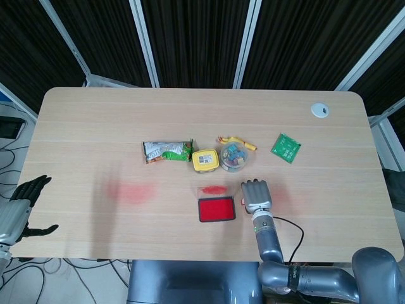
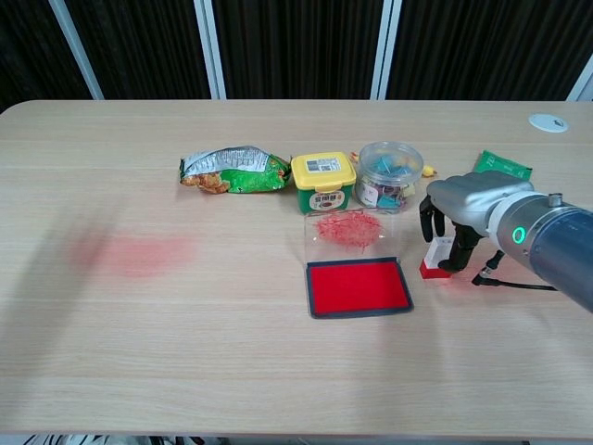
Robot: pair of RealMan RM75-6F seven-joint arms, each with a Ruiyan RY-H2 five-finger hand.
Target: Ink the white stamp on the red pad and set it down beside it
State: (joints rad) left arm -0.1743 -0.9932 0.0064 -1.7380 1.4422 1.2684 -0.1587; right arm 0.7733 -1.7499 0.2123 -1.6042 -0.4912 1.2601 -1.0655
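Note:
The red ink pad (image 2: 359, 286) (image 1: 216, 209) lies open in its dark tray, its clear lid (image 2: 350, 228) folded back and smeared red. Just right of the pad, my right hand (image 2: 460, 209) (image 1: 255, 194) is letting go of the white stamp (image 2: 434, 257), whose red base sits at table level beside the tray. In the head view the hand covers the stamp. My left hand (image 1: 24, 204) hangs open off the table's left front corner, holding nothing.
Behind the pad stand a yellow-lidded tub (image 2: 323, 180), a clear jar of small items (image 2: 389, 172) and a green snack bag (image 2: 234, 170). A green packet (image 2: 501, 167) lies far right. Red stains (image 2: 135, 253) mark the table's left side. A black cable (image 2: 510, 283) trails from the right wrist.

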